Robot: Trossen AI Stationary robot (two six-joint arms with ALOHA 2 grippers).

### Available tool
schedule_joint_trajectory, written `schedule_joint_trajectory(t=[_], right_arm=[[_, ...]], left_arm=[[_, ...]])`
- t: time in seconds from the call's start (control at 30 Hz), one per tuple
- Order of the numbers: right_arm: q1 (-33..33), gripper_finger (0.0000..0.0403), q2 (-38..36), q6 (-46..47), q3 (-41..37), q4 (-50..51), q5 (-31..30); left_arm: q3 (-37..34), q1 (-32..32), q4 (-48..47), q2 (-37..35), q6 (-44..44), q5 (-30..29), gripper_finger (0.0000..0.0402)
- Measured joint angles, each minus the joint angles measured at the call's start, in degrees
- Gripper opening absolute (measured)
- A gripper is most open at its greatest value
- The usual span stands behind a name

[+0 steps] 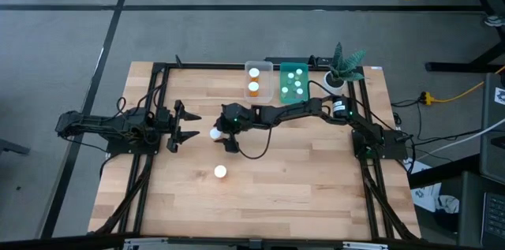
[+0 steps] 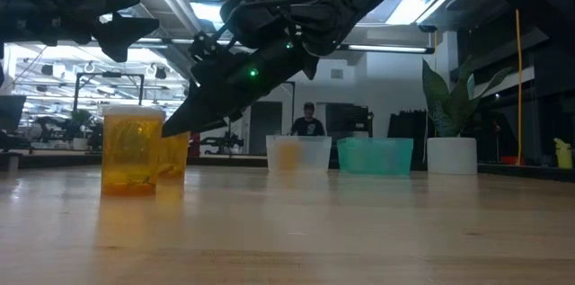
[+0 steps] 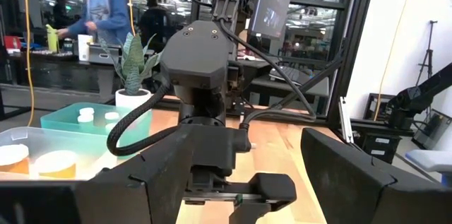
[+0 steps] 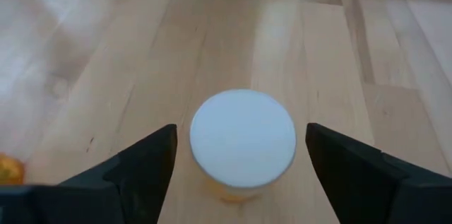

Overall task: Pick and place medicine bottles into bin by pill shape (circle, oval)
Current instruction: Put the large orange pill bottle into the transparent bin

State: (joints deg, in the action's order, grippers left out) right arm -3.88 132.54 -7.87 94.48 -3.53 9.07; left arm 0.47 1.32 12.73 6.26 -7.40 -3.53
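Now | right end effector (image 4: 241,164) spread, straddling orange bottle (image 4: 242,146) | left end effector (image 1: 183,125) spread, apart

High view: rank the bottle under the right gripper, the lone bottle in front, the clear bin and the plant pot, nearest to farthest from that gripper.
1. Orange bottle, beside the right gripper.
2. Lone bottle, toward the front edge.
3. Clear bin, at the back.
4. Plant pot, back right corner.

No legible text (anywhere visible)
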Motion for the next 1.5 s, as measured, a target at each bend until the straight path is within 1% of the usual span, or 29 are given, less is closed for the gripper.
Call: schedule_joint_trajectory(t=[0.1, 0.43, 0.53, 0.77, 0.9, 1.03, 1.23, 1.37, 1.5], right_arm=[[0.0, 0.0298, -0.01, -0.07, 0.0, 0.22, -0.01], [-0.27, 0.0221, 0.0, 1.52, 0.0, 0.28, 0.03], [-0.85, 0.0208, -0.48, 1.61, -0.02, 1.19, 0.01], [-3.92, 0.0212, -5.53, 1.38, -0.04, 8.25, -0.03], [-6.74, 0.021, -9.78, -0.39, -0.06, 14.42, -0.14], [-10.36, 0.021, -14.77, -1.66, -0.04, 19.57, -1.1], [-17.18, 0.0212, -19.47, -4.42, -0.09, 28.25, -2.14], [-21.65, 0.0212, -21.12, -4.6, -0.09, 28.8, -3.02], [-25.95, 0.0213, -21.12, -3.95, -0.11, 29.79, -3.01]], left_arm=[[0.01, 0.0, 0.0, -0.01, 0.01, 0.0, 0.0254], [0.02, -0.02, 0.0, -0.02, 0.0, 0.0, 0.0254], [0.0, 0.0, 0.0, 0.0, 0.0, 0.0, 0.0254], [0.0, 0.0, -0.13, -0.01, 0.0, -0.01, 0.0254], [0.0, 0.0, -0.13, -0.02, -0.09, 0.0, 0.0254], [0.02, 0.0, -0.14, -0.02, -0.15, 0.0, 0.0254], [0.02, 0.0, -0.15, 0.0, -0.13, 0.0, 0.0254], [0.02, 0.0, -0.07, -0.02, -0.15, -0.02, 0.0254], [0.0, 0.0, -0.1, 0.0, -0.17, 0.0, 0.0254]])
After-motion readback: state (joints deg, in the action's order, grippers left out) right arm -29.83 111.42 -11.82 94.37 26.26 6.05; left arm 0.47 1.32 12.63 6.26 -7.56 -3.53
